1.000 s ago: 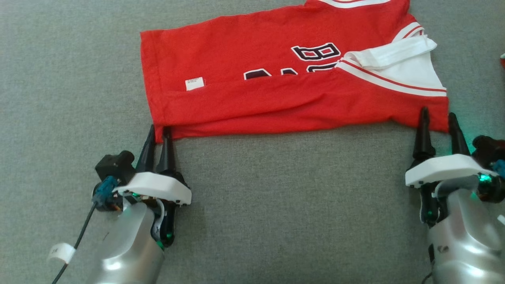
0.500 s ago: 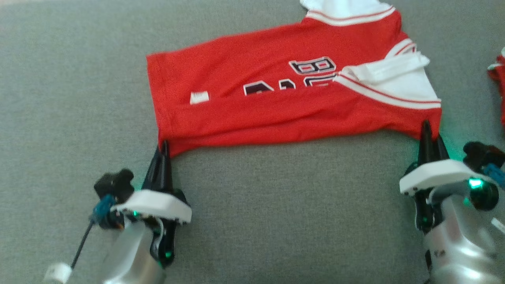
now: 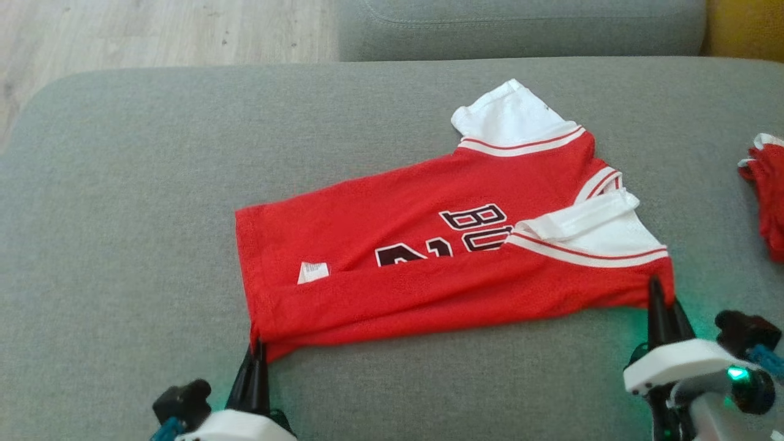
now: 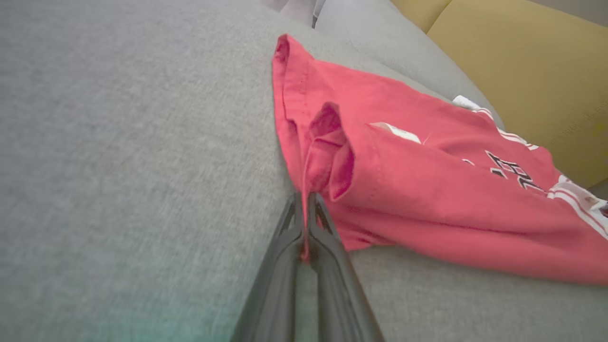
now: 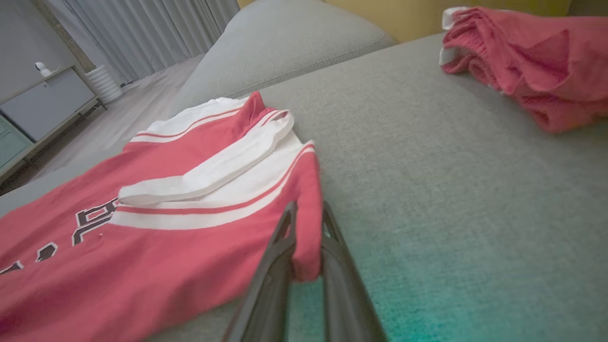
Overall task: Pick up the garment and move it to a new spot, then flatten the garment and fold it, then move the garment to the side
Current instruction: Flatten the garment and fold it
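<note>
Red garment [image 3: 429, 269], half-folded, flat on grey sofa cushion [image 3: 122, 214]. May slip from such thin corner pinches, or skew if lifted unevenly. Hem corner clenched in left gripper [image 3: 255, 348], shoulder-side corner clenched in right gripper [image 3: 664, 293]; both low over the cushion, aimed away from the robot.

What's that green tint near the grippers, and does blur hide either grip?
Head view: green glow, likely from wrist lights, spills on the sofa beside the right gripper and faintly beside the left gripper; otherwise sharp. Left wrist view: teal cast along the bottom, mild blur, yet the pinched jersey hem reads clearly. Right wrist view: teal patch right of the fingers; grip visible.
</note>
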